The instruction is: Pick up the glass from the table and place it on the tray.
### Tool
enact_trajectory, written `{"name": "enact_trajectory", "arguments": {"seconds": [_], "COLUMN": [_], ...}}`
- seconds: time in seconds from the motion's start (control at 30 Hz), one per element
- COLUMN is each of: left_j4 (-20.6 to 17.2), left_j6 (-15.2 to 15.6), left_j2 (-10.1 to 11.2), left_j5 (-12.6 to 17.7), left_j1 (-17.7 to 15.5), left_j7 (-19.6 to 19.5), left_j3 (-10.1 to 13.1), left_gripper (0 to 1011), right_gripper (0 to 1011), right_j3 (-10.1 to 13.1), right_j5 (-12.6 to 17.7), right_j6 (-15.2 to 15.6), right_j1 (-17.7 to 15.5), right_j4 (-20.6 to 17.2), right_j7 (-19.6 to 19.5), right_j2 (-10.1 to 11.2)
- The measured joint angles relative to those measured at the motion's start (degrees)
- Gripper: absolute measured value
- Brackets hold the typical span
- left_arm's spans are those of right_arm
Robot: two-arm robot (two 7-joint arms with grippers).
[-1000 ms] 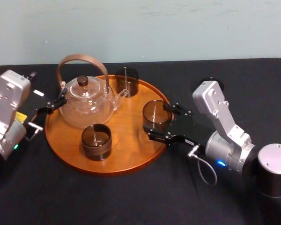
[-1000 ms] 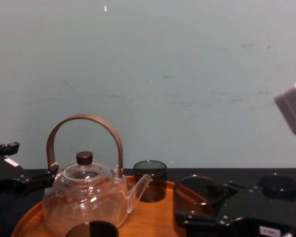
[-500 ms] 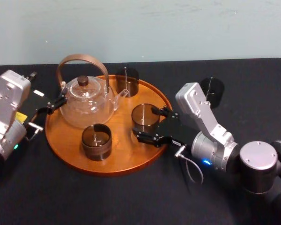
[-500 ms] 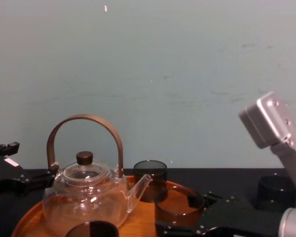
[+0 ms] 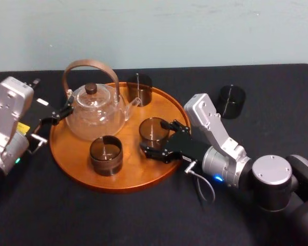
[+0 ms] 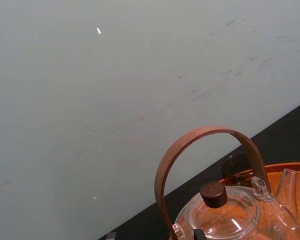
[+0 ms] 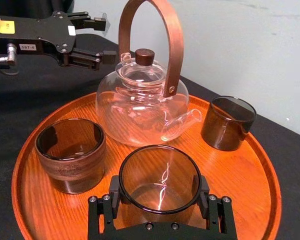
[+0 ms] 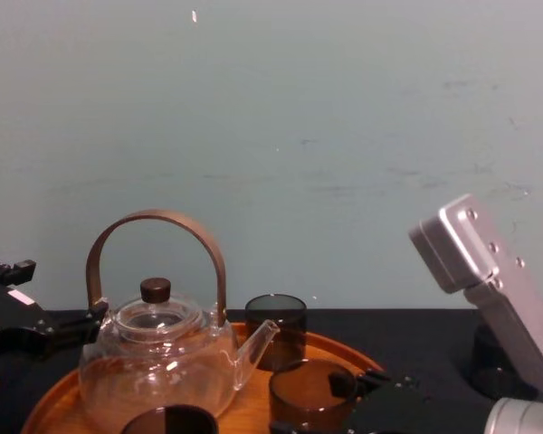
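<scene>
My right gripper (image 5: 153, 137) reaches in over the round wooden tray (image 5: 136, 171) from its 4 o'clock side. Its two black fingers (image 7: 204, 189) are closed around a smoky glass (image 7: 160, 176), one finger on each side of the wall, and the glass stands upright with its open mouth up. Seen from my head, the glass is at about 3 o'clock on the tray, well inside the rim. I cannot tell whether its base touches the wood or sits just above it.

A clear teapot (image 5: 95, 111) with a curved brown handle stands at about 10 o'clock on the tray. A second glass (image 5: 106, 155) stands at about 7 o'clock, near the held one but apart from it. A third glass (image 5: 139, 88) stands at 1 o'clock, just beside the teapot's spout.

The tray lies on the black table (image 5: 66, 218). A fourth glass (image 5: 231, 101) stands on the cloth, off the tray toward 2 o'clock.

My left gripper (image 7: 103, 39) is at the tray's 9 o'clock edge, beside the base of the teapot's handle. Its fingers are spread and nothing is between them.
</scene>
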Motion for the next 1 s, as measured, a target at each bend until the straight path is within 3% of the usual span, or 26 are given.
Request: {"name": "enact_trajectory", "arguments": {"seconds": [1.0], "left_j4": [0.0], "left_j6": [0.0], "left_j2": [0.0], "left_j5": [0.0], "left_j1": [0.0], "left_j7": [0.0], "left_j3": [0.0], "left_gripper": [1010], "right_gripper": [906], "right_j3": [-1.19], "right_j5": [-0.07], "right_j6": [-1.09], "right_j1": [-0.18], "right_j4": [1.45], "right_j7": [1.12], "right_j2": [-0.83]}}
